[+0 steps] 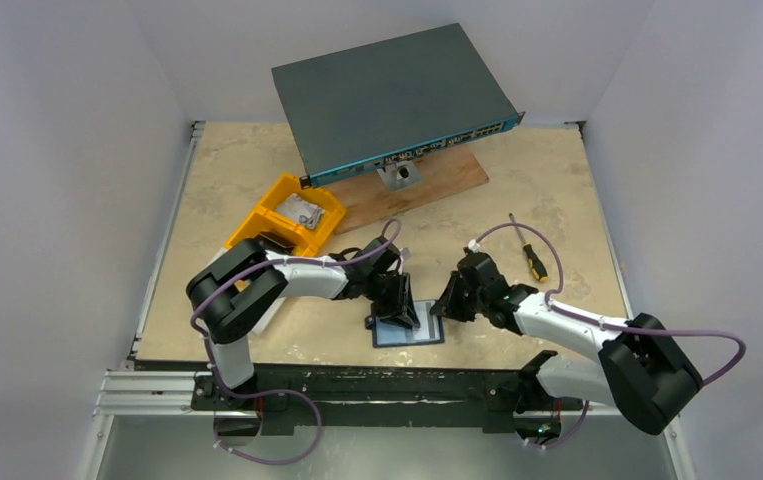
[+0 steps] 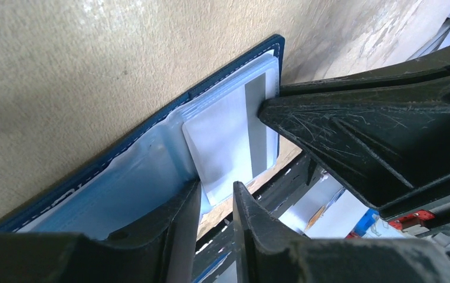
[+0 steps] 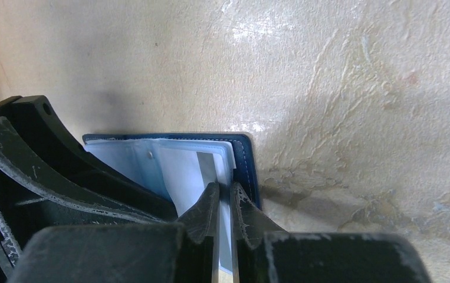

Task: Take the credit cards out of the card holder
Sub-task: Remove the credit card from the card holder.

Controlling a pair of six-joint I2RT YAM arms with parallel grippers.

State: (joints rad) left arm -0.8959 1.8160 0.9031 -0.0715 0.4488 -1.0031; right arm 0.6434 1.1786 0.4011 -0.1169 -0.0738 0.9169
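The card holder (image 1: 409, 330) is lying open on the table (image 1: 557, 190), with its navy cover down and its clear sleeves (image 2: 134, 177) facing up. A pale card (image 2: 222, 147) with a grey stripe is sticking partway out of the sleeves, on the side of the holder nearer the right gripper (image 3: 223, 197). That gripper is reaching in from the holder's right with its jaws closed, pinching the card by its striped edge. Whether a sleeve is being pinched along with it, I cannot tell. The left gripper (image 2: 217, 197) is hanging over the middle of the holder with its jaws standing slightly apart. The card's free end is sitting right at the gap between them, and nothing is clamping it. A yellow bin (image 1: 282, 215) is sitting beyond the holder to the left, and a screwdriver (image 1: 534, 260) is lying beyond it to the right. A flat grey box (image 1: 387, 95) is resting on a wooden board (image 1: 437, 185), well beyond the holder
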